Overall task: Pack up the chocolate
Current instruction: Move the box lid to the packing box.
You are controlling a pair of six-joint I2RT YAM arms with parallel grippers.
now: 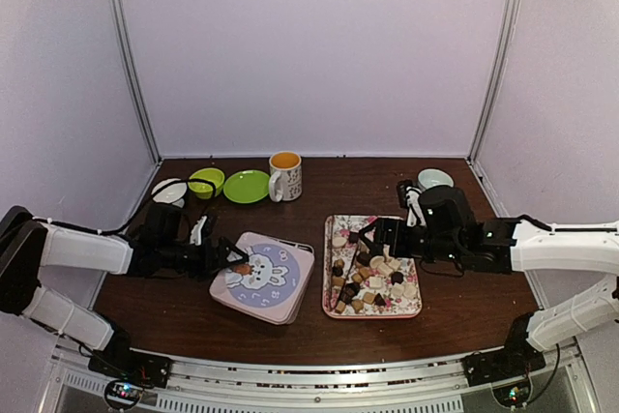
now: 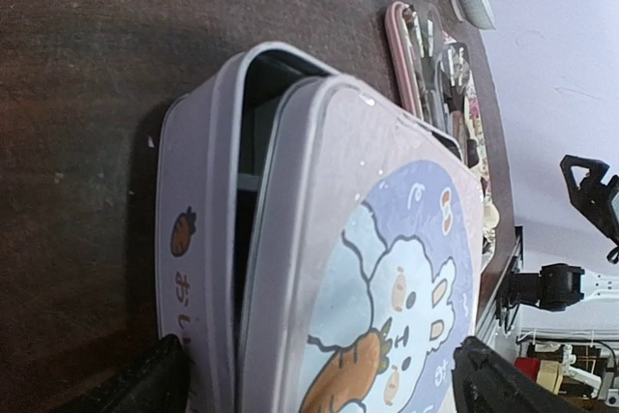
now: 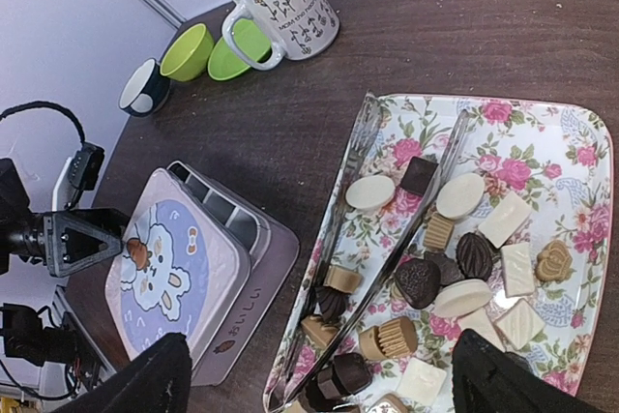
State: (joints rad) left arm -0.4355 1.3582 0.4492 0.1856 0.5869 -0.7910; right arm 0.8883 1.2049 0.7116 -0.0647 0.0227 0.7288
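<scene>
**A:** So, where is the chocolate (image 3: 418, 280) right now?

**B:** All that I can see of it lies on the pink floral tray (image 3: 580, 142), right of middle on the desk (image 1: 193, 321). Dark, tan and cream pieces are scattered over it, several touching. Thin metal tongs (image 3: 387, 239) lie lengthwise on the tray's side nearer the tin, with a few pieces between and beside their two blades.

**A:** And the tin?

**B:** The lilac tin (image 3: 256, 302) sits just left of the tray, apart from it. Its bunny lid (image 3: 179, 268) rests on top but askew, so a strip of the divided inside shows along the far side.

**A:** What about the left jaws?

**B:** Spread wide and released, low at the tin's left edge. In the wrist view the fingertips (image 2: 145, 384) stand either side of the lid's near end. Whether they touch it I cannot tell.

**A:** The right jaws?

**B:** Also wide apart, gripping nothing, hanging over the tray's far left part, above the tongs and the pieces around them.

**A:** Anything else on the desk?

**B:** A flower-printed mug (image 1: 285, 176), a green plate (image 1: 247, 186), a green bowl (image 1: 206, 182) and a white-lined bowl (image 3: 145, 89) stand along the back left. A pale bowl (image 1: 434, 178) is at the back right.
</scene>
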